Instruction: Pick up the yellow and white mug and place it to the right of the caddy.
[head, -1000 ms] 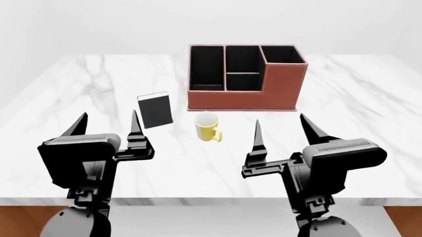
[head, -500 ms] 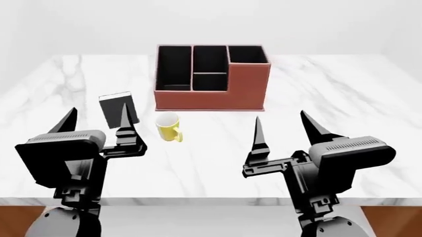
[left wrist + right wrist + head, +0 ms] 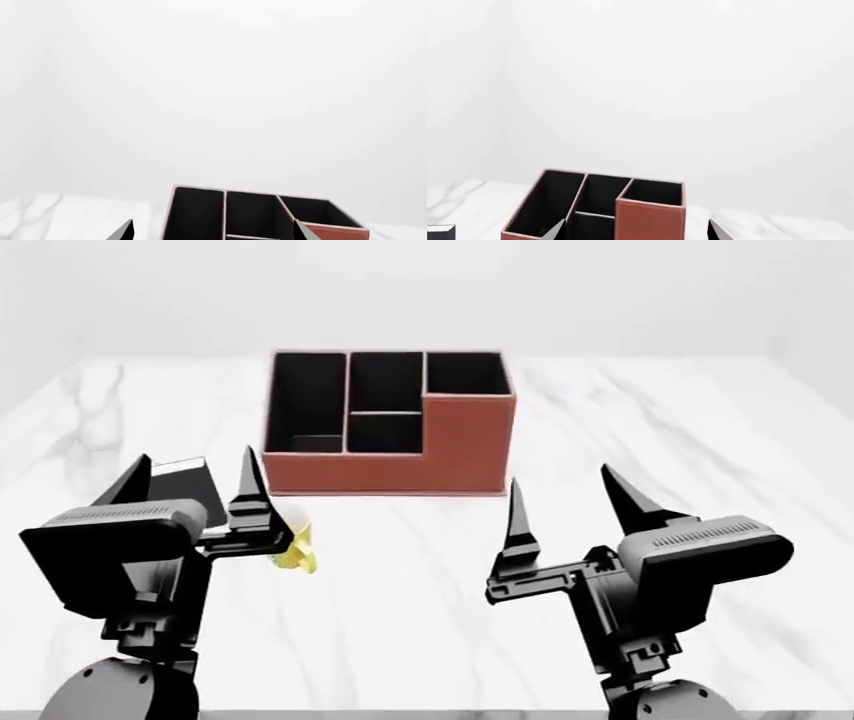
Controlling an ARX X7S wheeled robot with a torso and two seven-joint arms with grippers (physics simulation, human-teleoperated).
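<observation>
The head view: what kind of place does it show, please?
Probably a simulated test scene, not a real room: a white marble-look table before bare, featureless pale walls, holding only a reddish-brown caddy, a mostly hidden yellow and white mug and a small black block.

caddy (image 3: 387,455) behind on table (image 3: 694,440), mug (image 3: 296,548) before its left corner

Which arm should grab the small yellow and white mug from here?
Left, probably. The yellow and white mug sits right beside the open left gripper, partly hidden by it. The open right gripper is farther across, in front of the reddish-brown caddy.
</observation>
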